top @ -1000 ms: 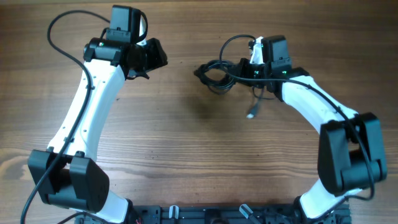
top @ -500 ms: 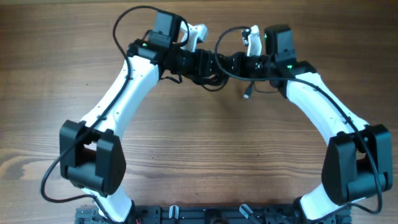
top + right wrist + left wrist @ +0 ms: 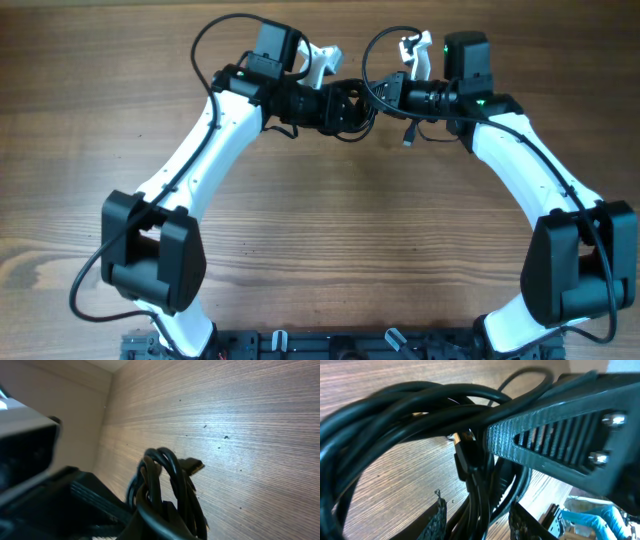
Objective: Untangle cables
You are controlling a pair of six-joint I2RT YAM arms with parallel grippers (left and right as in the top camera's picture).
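The cables (image 3: 352, 118) are a bundle of thin black loops held above the table between my two grippers. My right gripper (image 3: 385, 97) is shut on the bundle; in the right wrist view the loops (image 3: 165, 470) rise out of it (image 3: 172, 527), with a small plug (image 3: 196, 465) sticking out. My left gripper (image 3: 343, 104) is open, and several strands (image 3: 395, 415) pass between its spread fingertips (image 3: 437, 520). Midway between those tips, the left gripper (image 3: 477, 520) straddles the cords. One loose cable end with a plug (image 3: 408, 138) hangs below the right gripper.
The wooden table (image 3: 320, 250) lies under both arms. The right gripper's ribbed black finger (image 3: 555, 435) fills the upper right of the left wrist view. The left gripper's body (image 3: 75, 500) is close at the lower left of the right wrist view. Thick arm wires (image 3: 215, 30) loop behind both wrists.
My left arm has swung from the far left over to the bundle and put its open jaws around it. My right gripper has moved up with the cables.
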